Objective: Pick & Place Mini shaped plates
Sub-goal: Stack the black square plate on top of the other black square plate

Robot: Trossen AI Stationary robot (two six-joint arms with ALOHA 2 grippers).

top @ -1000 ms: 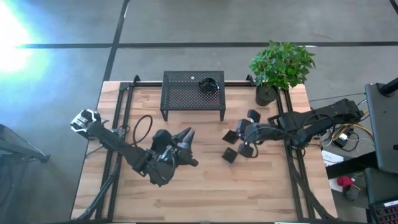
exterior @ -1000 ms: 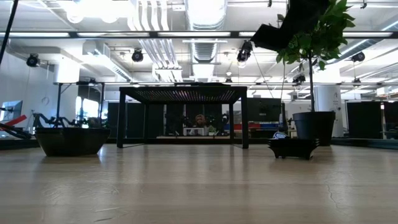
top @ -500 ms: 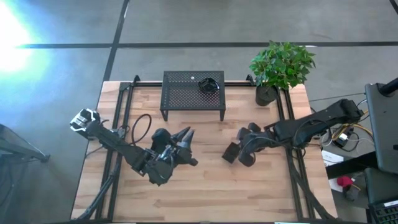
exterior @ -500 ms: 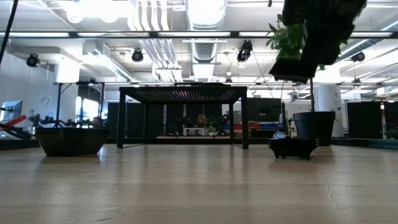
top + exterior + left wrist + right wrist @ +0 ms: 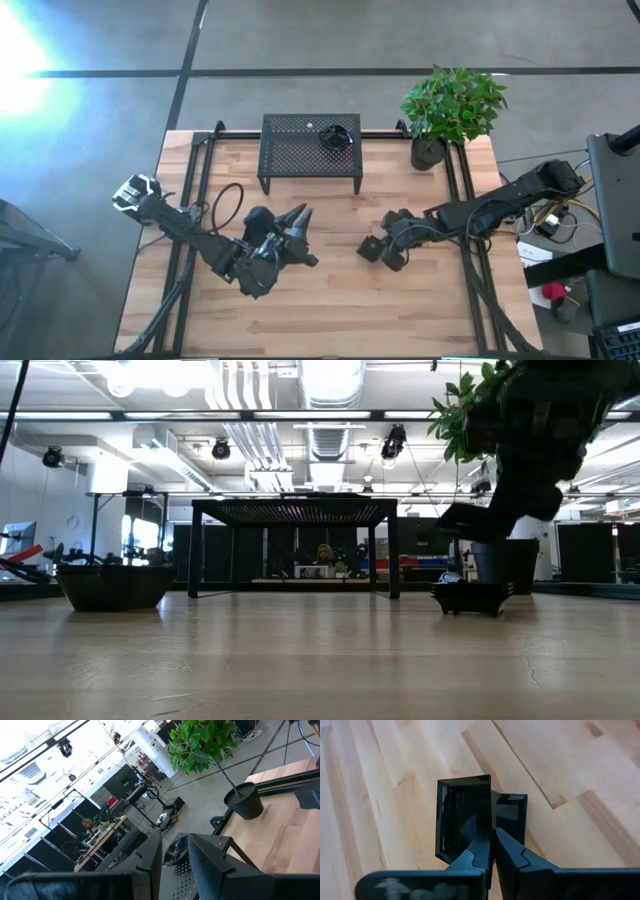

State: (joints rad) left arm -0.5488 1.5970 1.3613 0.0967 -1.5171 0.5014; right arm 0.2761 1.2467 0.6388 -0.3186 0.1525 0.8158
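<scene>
1. The right arm [image 5: 500, 205] was seen stretched from the table's right edge toward the table's middle, bent low, with its wrist turned down toward the wood.
2. The right gripper [image 5: 492, 837] was held closed, its two fingers pinched on the rim of a square plate [image 5: 462, 815], as shown in the right wrist view.
3. That plate was carried tilted on edge, its hollow side turned sideways, ahead of the fingertips and clear of the table [image 5: 330, 300].
4. In the low view the same plate [image 5: 472, 522] was seen hanging under the gripper, above the tabletop.
5. A second plate [image 5: 512, 815] was seen just behind the held one in the wrist view; whether it touched it could not be told.
6. Another plate [image 5: 470, 597] was seen resting on the table directly below the gripper in the low view.
7. A round black object [image 5: 336, 137] lay on the stand [image 5: 300, 150], well beyond the gripper toward the table's far edge.
8. The plant [image 5: 452, 105] stood at the far right corner, beyond the right arm.
9. The left arm [image 5: 190, 235] was seen raised across the table's left half, its left gripper [image 5: 300, 235] pointed toward the right gripper, well apart from it.
10. The left fingers [image 5: 207, 860] were parted with a narrow gap, and nothing was held between them.
</scene>
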